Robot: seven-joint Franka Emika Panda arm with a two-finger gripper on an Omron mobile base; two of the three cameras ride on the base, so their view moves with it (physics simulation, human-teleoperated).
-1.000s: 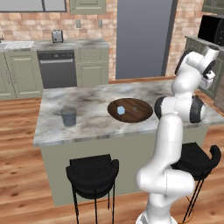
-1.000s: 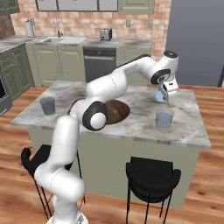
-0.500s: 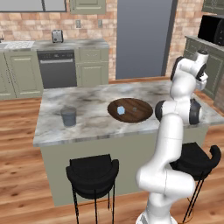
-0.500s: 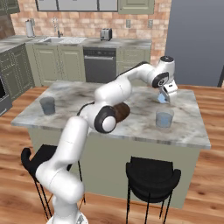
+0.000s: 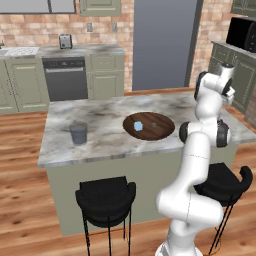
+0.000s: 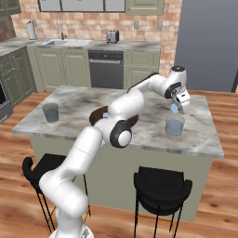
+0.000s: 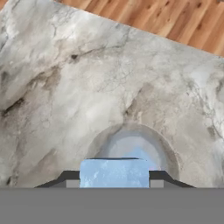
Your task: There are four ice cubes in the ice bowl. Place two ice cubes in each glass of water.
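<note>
Gripper (image 7: 114, 177) pinches ice cube (image 7: 114, 173), broad face level above upright glass (image 7: 133, 146)

Directly below the gripper (image 6: 176, 108) the mouth of a glass (image 6: 175, 126) is left unobstructed, though the space between the fingers is taken up by a held ice cube (image 7: 114, 172) — seen in the hand view just above the glass rim (image 7: 131, 131). Around that glass the marble counter (image 6: 153, 132) is bare on every side, so free passage is offered there. Back along the arm, the ice bowl (image 5: 149, 125) is met as a low obstacle, one cube (image 5: 138, 126) lying in it. Well beyond it, near the far end of the island, the second glass (image 5: 78, 133) stands alone, with open counter around it.
</note>
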